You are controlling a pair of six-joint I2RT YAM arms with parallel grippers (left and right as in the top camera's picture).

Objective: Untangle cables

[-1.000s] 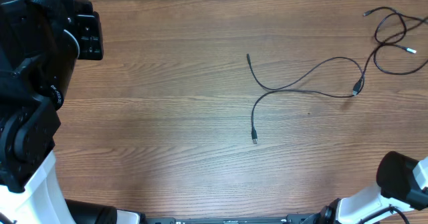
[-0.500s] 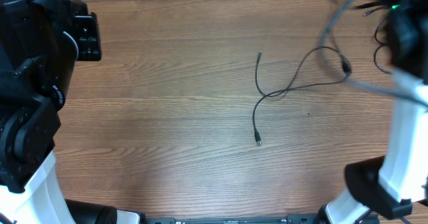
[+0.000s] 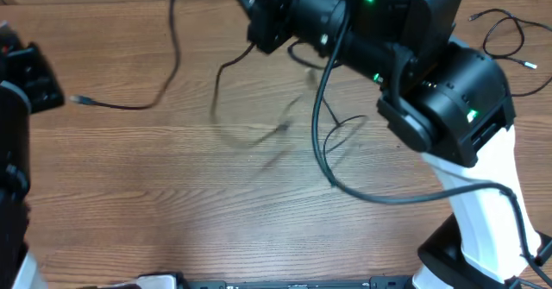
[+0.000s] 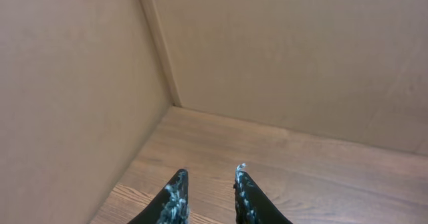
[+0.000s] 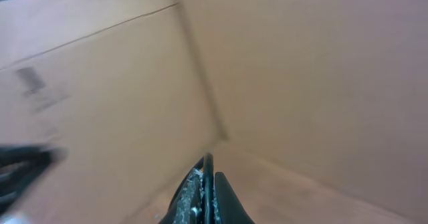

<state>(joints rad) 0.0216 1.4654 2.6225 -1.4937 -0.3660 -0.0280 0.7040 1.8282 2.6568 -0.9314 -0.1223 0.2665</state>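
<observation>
My right gripper (image 5: 208,177) is shut on a thin black cable (image 5: 208,165) that runs up between its fingers. In the overhead view the right arm (image 3: 362,21) reaches across to the table's far left-centre, with its fingertips hidden. From there a thin cable (image 3: 170,65) hangs down and trails left to a small plug (image 3: 78,101). A blurred cable stretch (image 3: 259,135) hangs over the table's middle. Another coiled cable (image 3: 504,32) lies at the far right. My left gripper (image 4: 207,184) is open a narrow gap, with nothing between its fingers, near a corner.
Cardboard walls (image 4: 281,57) stand around the wooden table (image 3: 172,203). The right arm's own thicker black cable (image 3: 379,198) loops over the table's middle. The left arm (image 3: 21,82) sits at the left edge.
The right arm swung in from the right edge across to the far left, lifting the middle cable off the table. The left arm drew back toward the left edge.
</observation>
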